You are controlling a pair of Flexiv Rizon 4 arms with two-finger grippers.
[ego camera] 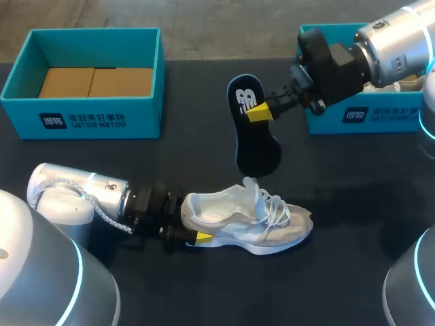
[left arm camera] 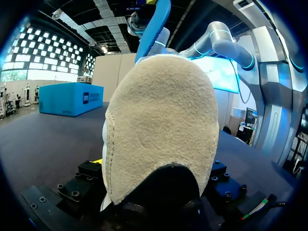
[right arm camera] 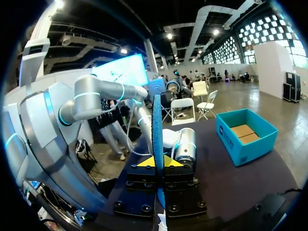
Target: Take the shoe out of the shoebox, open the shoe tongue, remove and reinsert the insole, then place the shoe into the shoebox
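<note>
While my left jaws clamp its heel, the shoe [ego camera: 245, 221] lies on the desk [ego camera: 204, 299], toe to 3 o'clock. My right jaws pinch the insole [ego camera: 253, 129] above it, hanging 12-to-6; only the right wrist view shows both tips [right arm camera: 146, 162] on it.

Dark table [ego camera: 204, 292]: shoe [ego camera: 238, 221], two shoeboxes [ego camera: 88, 122] [ego camera: 367, 117]

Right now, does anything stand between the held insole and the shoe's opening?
Nothing visible does. The insole hangs from the right claw above the shoe, which the left claw holds by the heel; only the raised tongue stands close under its lower end.
</note>
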